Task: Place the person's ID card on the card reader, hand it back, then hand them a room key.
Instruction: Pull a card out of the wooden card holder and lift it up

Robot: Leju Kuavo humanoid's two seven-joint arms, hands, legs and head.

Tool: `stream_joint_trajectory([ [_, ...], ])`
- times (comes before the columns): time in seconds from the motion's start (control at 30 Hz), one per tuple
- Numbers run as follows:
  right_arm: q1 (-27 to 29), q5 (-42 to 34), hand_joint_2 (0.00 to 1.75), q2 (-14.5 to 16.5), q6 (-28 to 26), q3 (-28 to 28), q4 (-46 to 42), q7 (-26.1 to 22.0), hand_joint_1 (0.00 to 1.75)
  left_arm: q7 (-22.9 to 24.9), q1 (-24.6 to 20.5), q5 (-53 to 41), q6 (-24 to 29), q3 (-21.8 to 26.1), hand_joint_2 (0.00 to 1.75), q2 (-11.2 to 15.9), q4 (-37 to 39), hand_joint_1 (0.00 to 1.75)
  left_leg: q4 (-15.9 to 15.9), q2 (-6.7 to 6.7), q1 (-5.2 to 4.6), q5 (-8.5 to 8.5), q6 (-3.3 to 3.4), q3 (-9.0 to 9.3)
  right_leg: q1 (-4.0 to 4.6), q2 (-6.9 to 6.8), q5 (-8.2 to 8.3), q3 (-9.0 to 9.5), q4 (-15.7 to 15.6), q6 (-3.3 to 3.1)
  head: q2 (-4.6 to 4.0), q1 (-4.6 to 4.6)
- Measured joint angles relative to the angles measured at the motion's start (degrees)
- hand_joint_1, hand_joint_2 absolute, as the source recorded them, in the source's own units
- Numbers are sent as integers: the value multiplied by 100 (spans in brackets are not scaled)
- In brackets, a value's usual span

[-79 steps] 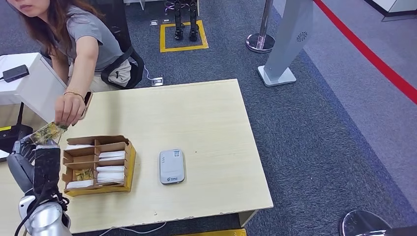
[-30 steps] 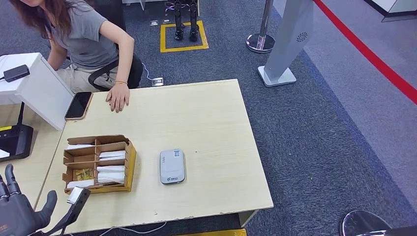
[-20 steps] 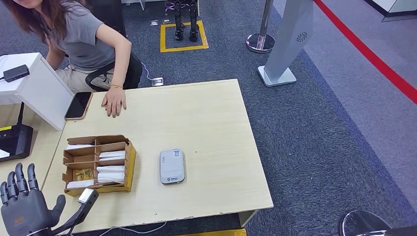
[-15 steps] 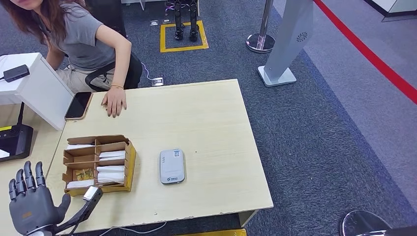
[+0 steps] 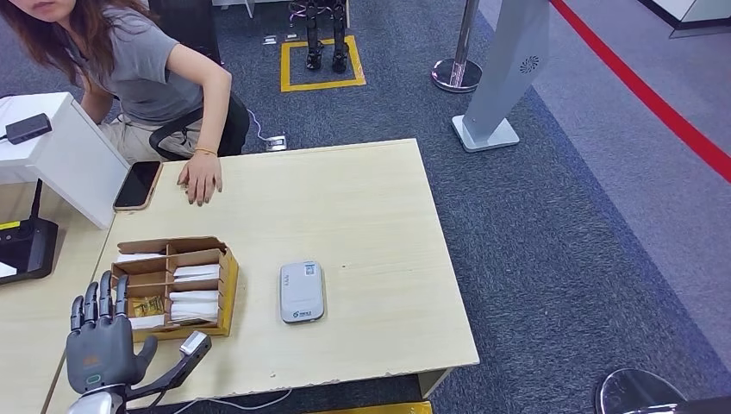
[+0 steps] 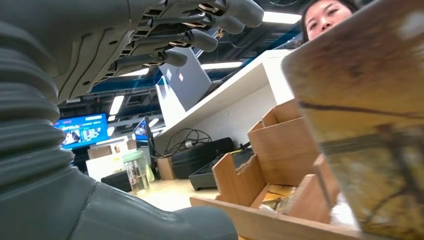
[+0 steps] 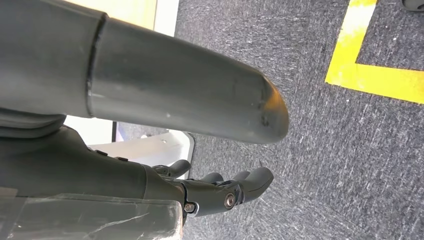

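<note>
Down comes the left hand (image 5: 102,345) beside the cardboard organiser (image 5: 172,287), fingers spread, grasping nothing. Right hand (image 7: 220,192) hangs over blue carpet (image 5: 560,241), fingers loosely curled, empty. Card reader (image 5: 301,291) sits mid-table (image 5: 345,207); person's hand (image 5: 201,177) rests flat beside a phone (image 5: 138,185).

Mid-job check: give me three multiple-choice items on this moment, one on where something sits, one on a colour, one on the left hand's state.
1. The card reader lies:
A. inside the cardboard organiser
B. on the table beside the cardboard organiser
C. under the phone

2. The person's shirt is:
A. grey
B. red
C. yellow

3. The left hand is:
A. holding a card
B. open, holding nothing
C. pressing the reader

Answers:
1 B, bare tabletop separates them.
2 A, plainly grey.
3 B, fingers spread, nothing between them.
</note>
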Motion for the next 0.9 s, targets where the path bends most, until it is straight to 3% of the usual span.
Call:
stream_joint_trajectory([
  [0.2, 0, -19, 0, 0, -33, -22, 0, -5, 0, 456, -44, 0, -127, -524, 175, 284, 3, 0, 0, 1, 0, 0, 0, 0, 0, 1, 0, 0, 0, 0, 0, 0],
  [0.43, 1, -82, 0, 1, -59, -111, 0, 14, 0, 1573, -24, -2, -683, -1215, 175, 810, -382, 0, 0, 0, 0, 0, 0, -1, 0, 0, 0, 0, 0, 0, 0, 0],
  [0.57, 1, -99, 0, 17, -70, -140, 0, 12, 0, 1757, 9, -3, -916, -1453, 175, 969, -641, 0, 0, 0, 0, 0, 0, -1, 0, 0, 0, 1, 0, 0, 0, 1],
  [0.9, 0, -113, 0, 44, -73, -227, -2, 12, 0, 1902, 16, -5, -1169, -1766, 175, 1044, -939, 0, 0, 0, 0, 0, 0, -1, 0, 0, 0, 1, 0, 0, 0, 1],
])
